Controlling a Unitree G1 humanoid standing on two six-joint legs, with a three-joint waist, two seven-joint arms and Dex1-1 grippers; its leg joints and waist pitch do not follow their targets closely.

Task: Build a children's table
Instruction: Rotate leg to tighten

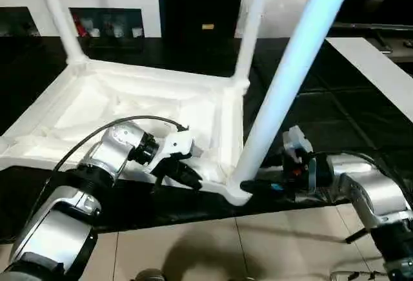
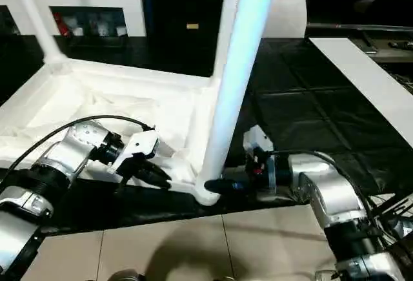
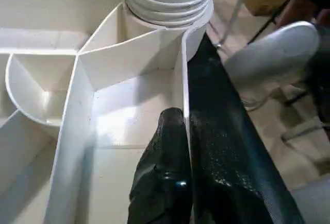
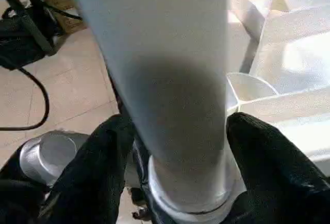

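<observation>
Tabletop: upside down on the black mat, middle left of the frame, ribs facing up.
Near leg: standing in the front corner socket, lower middle, leaning to the upper right.
Back legs: two more, upright in the far corners.
Left gripper: fingers closed, pinching the tabletop's front rim.
Right gripper: fingers spread around the near leg's base.
</observation>
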